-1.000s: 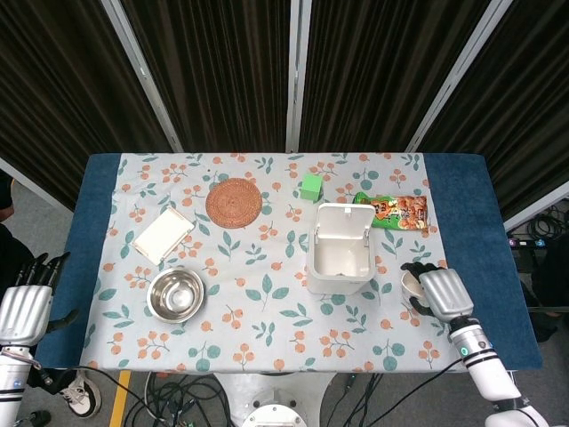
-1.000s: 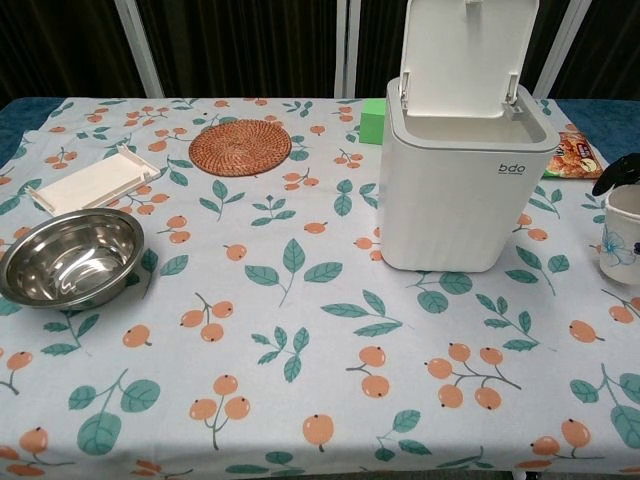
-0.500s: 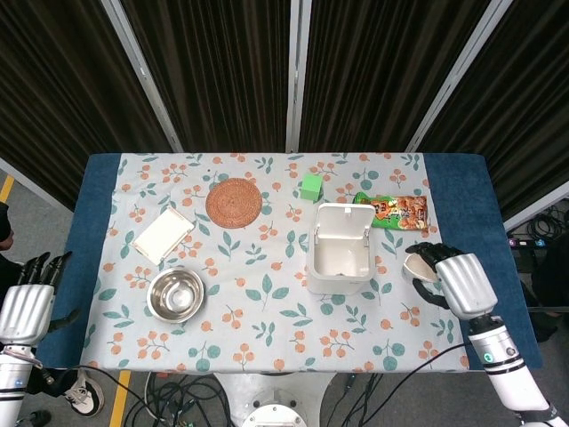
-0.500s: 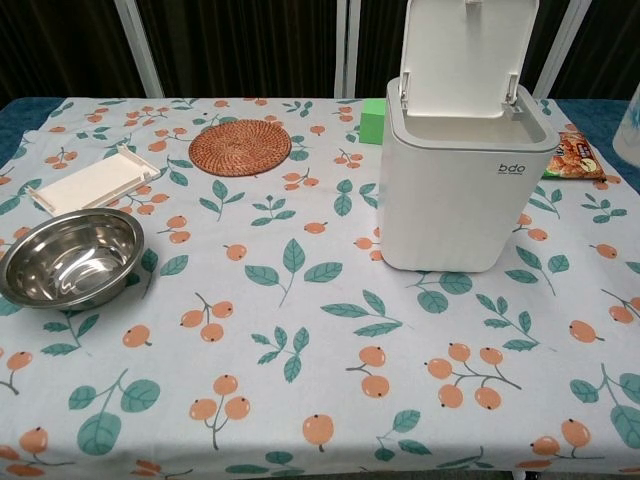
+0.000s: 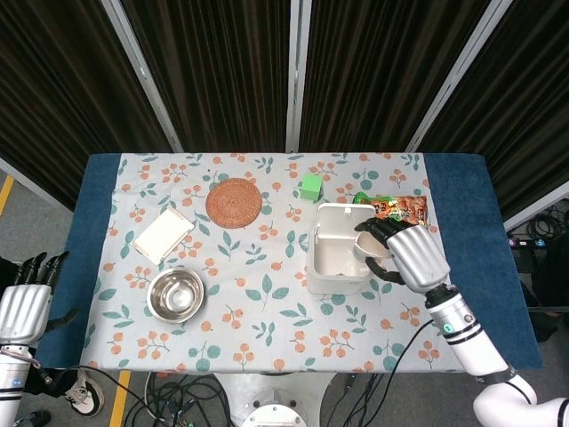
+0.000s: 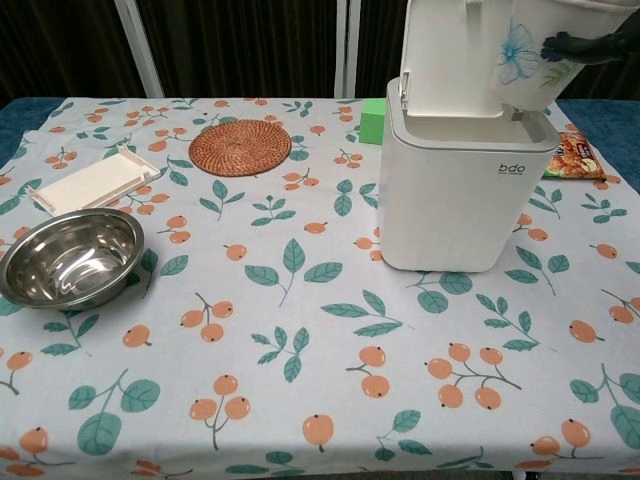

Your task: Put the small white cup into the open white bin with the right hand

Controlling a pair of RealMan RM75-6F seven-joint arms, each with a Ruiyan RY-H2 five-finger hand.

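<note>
My right hand (image 5: 411, 256) grips the cup (image 6: 535, 52), tilted, directly above the right side of the bin (image 5: 339, 251) opening, so the drop is straight down, while my left hand (image 5: 24, 302), fingers apart and holding nothing, hangs far left of the bin.

— What colours sit by the right hand (image 5: 412, 256)?
— It's silver-grey with black fingers (image 5: 373, 228), around a white cup (image 6: 535, 55) printed with a blue flower. Under it, a plain white bin (image 6: 465, 190).
— And beyond the hand?
— An orange-and-green snack packet (image 5: 402, 211), a green block (image 5: 311, 186).
— The tabletop (image 6: 300, 330)?
— White cloth, orange berries, teal leaves, over dark blue.
</note>
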